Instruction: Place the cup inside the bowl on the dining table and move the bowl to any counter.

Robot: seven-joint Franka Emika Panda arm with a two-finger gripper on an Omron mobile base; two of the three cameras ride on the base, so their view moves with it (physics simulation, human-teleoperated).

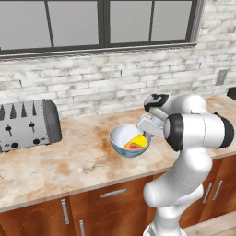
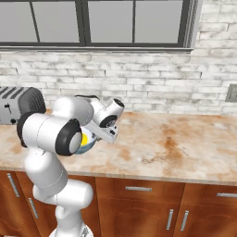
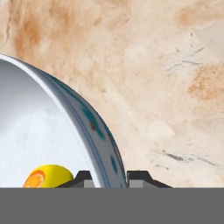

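Jaws: the gripper is clamped on the bowl's rim, one dark tip inside the wall and one outside, as the hand view shows
Bowl: the bowl hangs tilted in that grip over the stone counter, near its front edge; whether its base touches the stone cannot be told
Cup: the yellow cup lies on its side inside the bowl, against the wall nearest the hand
Handling: stiff, glazed and likely slippery; a wide bowl held by one point of a thin rim will want to swing, and the loose cup can roll, so a level carry seems wise
Left view: open white inside, cup, and a toaster farther left
Right view: the arm hides most of the bowl; the counter runs bare toward a wall socket
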